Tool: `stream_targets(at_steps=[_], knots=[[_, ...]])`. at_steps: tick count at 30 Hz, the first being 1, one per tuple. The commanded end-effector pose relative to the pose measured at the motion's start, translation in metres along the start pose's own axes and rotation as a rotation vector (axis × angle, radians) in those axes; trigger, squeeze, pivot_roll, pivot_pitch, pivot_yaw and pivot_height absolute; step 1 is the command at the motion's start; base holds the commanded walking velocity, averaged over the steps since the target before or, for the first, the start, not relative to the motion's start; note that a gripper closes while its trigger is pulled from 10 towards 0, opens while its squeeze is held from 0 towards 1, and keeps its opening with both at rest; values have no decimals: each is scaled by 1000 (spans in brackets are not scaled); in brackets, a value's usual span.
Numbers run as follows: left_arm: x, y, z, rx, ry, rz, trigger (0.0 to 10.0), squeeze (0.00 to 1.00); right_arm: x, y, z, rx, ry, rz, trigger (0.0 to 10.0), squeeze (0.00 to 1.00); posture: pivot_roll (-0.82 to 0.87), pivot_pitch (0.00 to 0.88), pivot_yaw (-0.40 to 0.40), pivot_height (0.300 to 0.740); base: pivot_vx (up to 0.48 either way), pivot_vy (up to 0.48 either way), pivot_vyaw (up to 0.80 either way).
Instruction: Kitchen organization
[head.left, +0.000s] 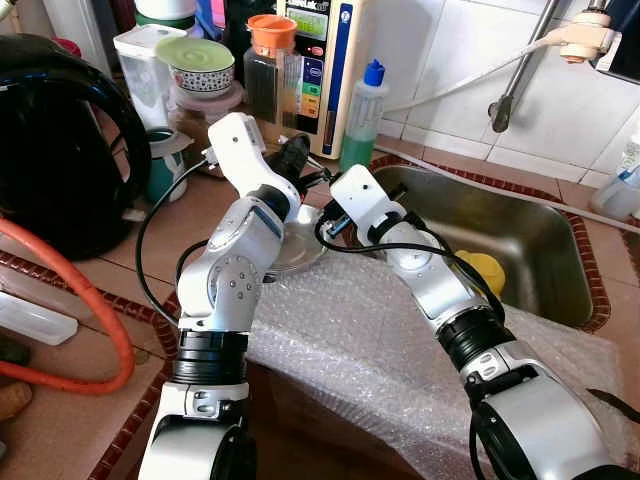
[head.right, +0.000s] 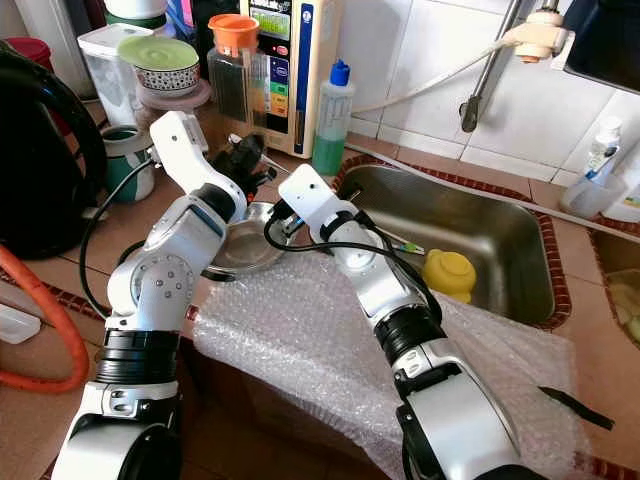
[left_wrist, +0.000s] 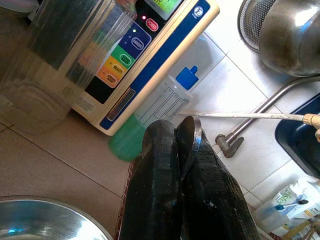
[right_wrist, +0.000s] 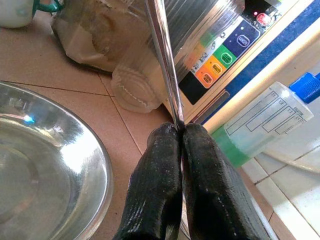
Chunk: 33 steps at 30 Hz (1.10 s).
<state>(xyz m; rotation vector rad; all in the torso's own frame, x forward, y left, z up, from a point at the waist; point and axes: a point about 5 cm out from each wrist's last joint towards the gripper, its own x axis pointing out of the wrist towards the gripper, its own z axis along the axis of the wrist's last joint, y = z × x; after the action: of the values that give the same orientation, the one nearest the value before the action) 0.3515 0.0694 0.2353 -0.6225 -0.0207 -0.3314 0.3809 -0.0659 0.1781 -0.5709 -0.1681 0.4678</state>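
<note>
Above the steel bowl (head.right: 243, 243) I have both grippers pinching the same metal utensil: right gripper (right_wrist: 181, 131) holds its handle (right_wrist: 162, 60) pointing away, left gripper (left_wrist: 184, 131) alongside

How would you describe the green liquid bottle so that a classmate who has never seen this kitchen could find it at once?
Start at the steel sink set in the tiled counter. At its back left corner, against the white wall tiles, stands a tall cream appliance with coloured buttons. The bottle is right beside it, on the sink side: clear plastic, green liquid, and the only blue cap there, unlike the orange-lidded jar further left.
</note>
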Motion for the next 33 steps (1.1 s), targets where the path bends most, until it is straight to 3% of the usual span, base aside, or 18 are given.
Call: stream_targets(at_steps=[1,3,4,5,7,17,22,25,29,32,33], knots=[[-2,-12,1,-25,-22,-33,0,0,-3,-11,-12,20,65,-35,0,0,139,0,-53,740,0,0,0],[-2,-13,0,-27,-18,-35,0,0,-3,-11,-13,21,64,-34,0,0,139,1,-53,740,0,0,0],[-3,-13,0,-32,-15,-39,745,188,-3,-11,-13,21,64,-34,0,0,139,1,-54,740,0,0,0],[-3,-14,-2,-42,-7,-52,9608,1000,-3,-11,-13,21,64,-35,0,0,139,2,-54,740,0,0,0],[-4,-16,-4,-51,-1,-65,10000,1000,-3,-12,-13,20,63,-39,0,0,139,2,-53,740,0,0,0],[-3,-17,-5,-56,3,-63,10000,1000,-4,-18,-15,14,70,-59,0,0,138,5,-54,740,0,0,0],[-9,-24,-9,-47,38,-136,10000,1000,-6,-25,-20,-5,92,-78,0,0,140,5,-54,740,0,0,0],[-17,-21,-17,-24,81,-165,10000,1000,-9,-38,-24,-63,104,-127,0,0,150,7,-57,740,0,0,0],[-29,-9,-28,54,128,-161,10000,1000,-17,-57,-37,-71,166,-192,0,0,155,10,-58,740,0,0,0],[-34,-2,-31,57,142,-141,10000,1000,-22,-67,-45,-80,201,-223,0,0,154,10,-58,740,0,0,0],[-38,4,-34,72,154,-130,10000,1000,-31,-81,-54,-98,244,-267,0,0,154,10,-57,740,0,0,0]])
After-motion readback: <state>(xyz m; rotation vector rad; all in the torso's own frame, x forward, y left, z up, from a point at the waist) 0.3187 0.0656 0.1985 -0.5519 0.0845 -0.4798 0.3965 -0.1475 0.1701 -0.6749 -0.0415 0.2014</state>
